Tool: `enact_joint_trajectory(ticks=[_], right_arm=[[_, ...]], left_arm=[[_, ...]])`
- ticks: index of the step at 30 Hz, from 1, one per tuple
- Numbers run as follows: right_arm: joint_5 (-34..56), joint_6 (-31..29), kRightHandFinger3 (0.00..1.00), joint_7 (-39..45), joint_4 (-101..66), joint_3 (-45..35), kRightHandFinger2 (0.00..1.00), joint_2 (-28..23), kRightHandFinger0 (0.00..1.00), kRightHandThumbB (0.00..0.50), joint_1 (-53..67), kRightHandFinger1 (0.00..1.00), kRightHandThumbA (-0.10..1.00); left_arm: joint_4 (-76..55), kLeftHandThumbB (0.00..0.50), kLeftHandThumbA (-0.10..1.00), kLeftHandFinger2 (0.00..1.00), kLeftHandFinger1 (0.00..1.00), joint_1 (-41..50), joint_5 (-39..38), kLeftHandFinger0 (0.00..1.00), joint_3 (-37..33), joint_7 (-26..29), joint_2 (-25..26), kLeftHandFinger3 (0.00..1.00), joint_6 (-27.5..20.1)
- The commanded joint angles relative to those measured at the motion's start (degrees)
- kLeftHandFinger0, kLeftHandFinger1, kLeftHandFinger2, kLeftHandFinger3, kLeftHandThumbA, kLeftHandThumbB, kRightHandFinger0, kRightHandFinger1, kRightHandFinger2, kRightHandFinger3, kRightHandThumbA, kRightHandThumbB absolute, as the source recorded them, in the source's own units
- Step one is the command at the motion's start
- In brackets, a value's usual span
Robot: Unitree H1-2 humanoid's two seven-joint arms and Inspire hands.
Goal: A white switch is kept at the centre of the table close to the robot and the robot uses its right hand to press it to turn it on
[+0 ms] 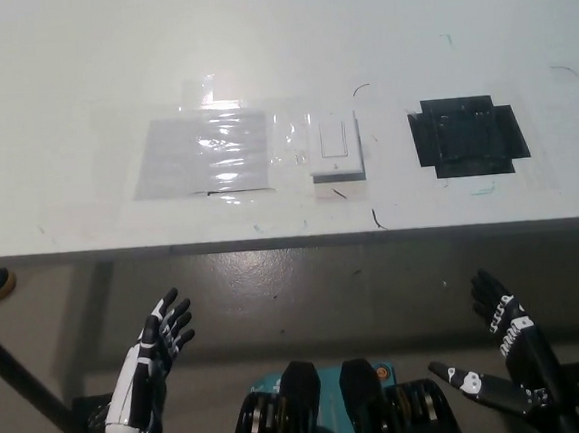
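**Both hands low, switch untouched on the table**

At lower left, below the table edge and over the floor: white left hand (155, 357), palm facing inward, fingers spread apart, nothing held. Resting there, well clear of the tabletop.

Above it, on the white table (275, 37): a clear plastic sheet (204, 155) taped flat, shiny with reflected light, left of centre. Just beside its right edge, amid more clear tape: the white switch (334, 148), a rectangular plate with a narrow rocker in its middle, lying flat near the table's front edge, about at the centre. Nothing touching it. A few small dark pen marks around it, one above and two below toward the edge.

Further right, well apart from the switch: a patch of black tape (469, 137), roughly cross-shaped, stuck flat to the surface. Faint greenish scribble just under it.

At lower right, below the table edge, over the floor: black right hand (511, 350), fingers extended and parted, pointing up toward the table, thumb stuck out to the left, nothing in its grasp. Well apart from the switch, not over the tabletop at all.

At far left, under the table: a table leg (17, 383) slanting down, and a dark rounded object with a tan rim at the picture's edge, too cut off to identify.
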Motion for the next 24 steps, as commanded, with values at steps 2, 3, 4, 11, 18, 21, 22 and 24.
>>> enact_joint_trajectory(ticks=[2, 3, 4, 11, 18, 21, 22, 24], right_arm=[[1.6, -2.7, 1.00, -1.4, -0.9, 1.0, 1.00, -0.6, 1.00, 0.120, -0.7, 1.00, 0.97], [1.6, -2.7, 1.00, -1.5, -0.8, 1.0, 1.00, -0.6, 1.00, 0.121, -0.7, 1.00, 0.97], [1.6, -2.7, 1.00, -1.6, -0.8, 1.1, 1.00, -0.6, 1.00, 0.122, -0.7, 1.00, 0.96], [1.7, -2.5, 1.00, -1.7, -1.4, 1.6, 1.00, -1.0, 1.00, 0.124, -0.3, 1.00, 0.96], [2.1, -2.4, 1.00, -1.8, -1.5, 2.3, 1.00, -1.3, 1.00, 0.115, 0.2, 1.00, 0.94], [1.6, -2.4, 1.00, -2.1, -1.7, 2.7, 1.00, -1.6, 1.00, 0.113, 0.2, 1.00, 0.94], [1.6, -2.6, 1.00, -2.3, -1.5, 2.7, 1.00, -1.5, 1.00, 0.122, 0.2, 1.00, 0.94], [1.6, -2.8, 1.00, -2.3, -1.4, 2.8, 1.00, -1.6, 1.00, 0.125, 0.1, 1.00, 0.94]], left_arm=[[-1.2, 0.021, 1.00, 1.00, 1.00, -0.6, -0.2, 1.00, -0.4, -1.0, 0.4, 1.00, -1.9], [-1.1, 0.020, 1.00, 1.00, 1.00, -0.6, 0.1, 1.00, -0.4, -0.9, 0.4, 1.00, -2.2], [-1.0, 0.021, 1.00, 1.00, 1.00, -0.6, 0.1, 1.00, -0.4, -0.9, 0.4, 1.00, -2.2], [-1.4, 0.033, 1.00, 1.00, 1.00, -0.2, 0.0, 1.00, -0.4, -0.9, 0.3, 1.00, -1.5], [-1.0, 0.021, 1.00, 1.00, 1.00, 0.3, 0.0, 1.00, -0.4, -1.0, 0.1, 1.00, -2.3], [-0.9, 0.012, 1.00, 1.00, 1.00, 0.6, 0.1, 1.00, -0.4, -0.9, 0.0, 1.00, -2.5], [-1.0, 0.016, 1.00, 1.00, 1.00, 0.6, 0.1, 1.00, -0.4, -0.9, 0.0, 1.00, -2.3], [-1.3, 0.017, 1.00, 1.00, 1.00, 0.7, 0.2, 1.00, -0.4, -0.9, -0.1, 1.00, -2.1]])
